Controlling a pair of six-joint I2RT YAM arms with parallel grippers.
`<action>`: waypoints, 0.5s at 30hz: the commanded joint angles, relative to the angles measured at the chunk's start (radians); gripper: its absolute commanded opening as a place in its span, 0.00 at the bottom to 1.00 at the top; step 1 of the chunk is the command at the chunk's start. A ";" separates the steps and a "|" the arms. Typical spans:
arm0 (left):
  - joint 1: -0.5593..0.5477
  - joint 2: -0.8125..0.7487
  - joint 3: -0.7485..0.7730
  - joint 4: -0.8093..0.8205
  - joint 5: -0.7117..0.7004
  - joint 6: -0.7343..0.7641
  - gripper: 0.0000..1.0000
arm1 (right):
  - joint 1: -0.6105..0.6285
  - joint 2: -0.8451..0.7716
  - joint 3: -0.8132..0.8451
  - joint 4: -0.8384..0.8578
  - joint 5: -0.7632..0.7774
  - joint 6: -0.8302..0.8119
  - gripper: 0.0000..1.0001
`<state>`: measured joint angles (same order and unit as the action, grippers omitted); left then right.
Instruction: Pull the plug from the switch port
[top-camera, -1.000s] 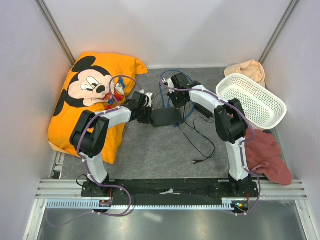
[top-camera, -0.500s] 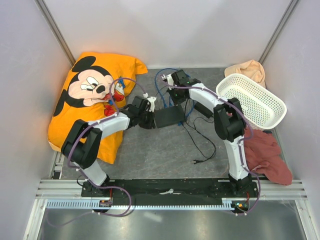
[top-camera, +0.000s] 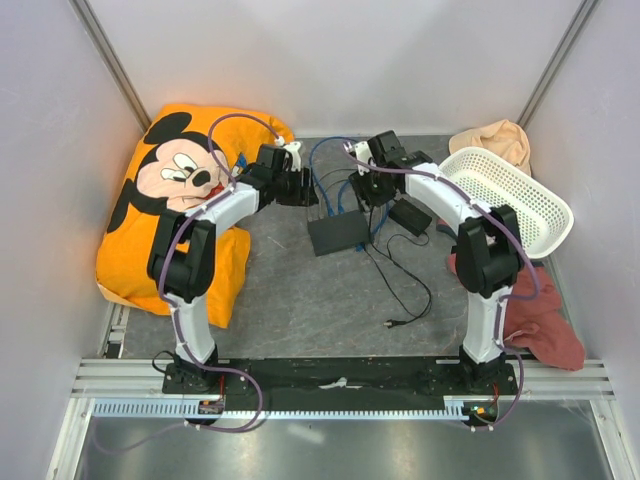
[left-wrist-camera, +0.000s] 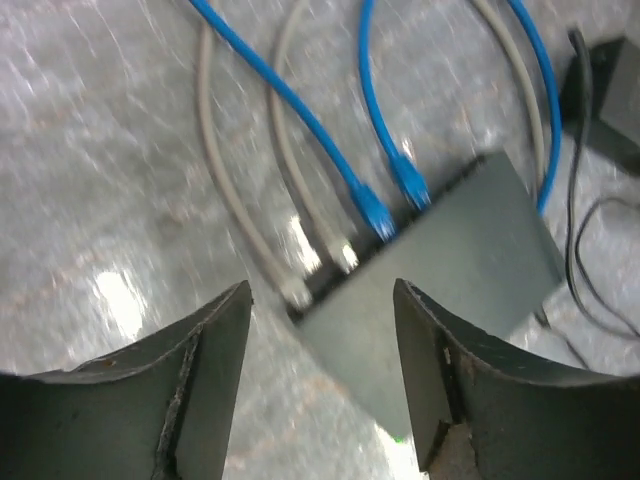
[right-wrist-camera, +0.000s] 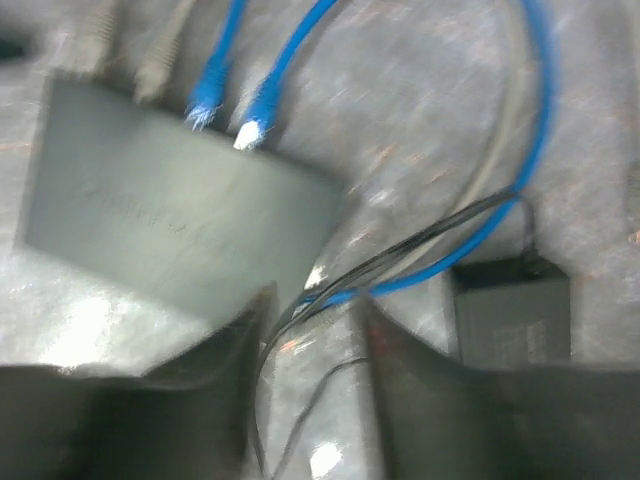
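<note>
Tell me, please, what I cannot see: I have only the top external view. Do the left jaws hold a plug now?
Observer: No. In the left wrist view the left gripper has its jaws open, with nothing between them.
Operator: Which plugs are at the switch?
Observer: Two blue plugs meet its long edge side by side, with gray plugs next to them.
Operator: And the right gripper?
Observer: Its view is blurred, but its jaws stand apart, above thin black cords.

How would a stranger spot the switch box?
At the centre of the grey table lies a flat matte-black rectangular box. Unlike the smaller black power brick beside it, blue and grey cables run to its far edge.
</note>
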<state>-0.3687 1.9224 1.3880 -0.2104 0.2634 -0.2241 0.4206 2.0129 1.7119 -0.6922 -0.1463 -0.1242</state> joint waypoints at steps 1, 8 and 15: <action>0.025 0.079 0.094 -0.029 0.011 -0.069 0.60 | 0.015 -0.184 -0.130 -0.058 -0.102 -0.008 0.70; 0.033 0.144 0.095 -0.034 -0.030 -0.112 0.51 | 0.040 -0.281 -0.328 -0.032 -0.127 0.000 0.75; 0.030 0.185 0.083 0.006 -0.015 -0.120 0.38 | 0.076 -0.235 -0.339 -0.018 -0.188 -0.011 0.61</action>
<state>-0.3363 2.0869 1.4521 -0.2375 0.2398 -0.3176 0.4721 1.7596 1.3682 -0.7425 -0.2901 -0.1276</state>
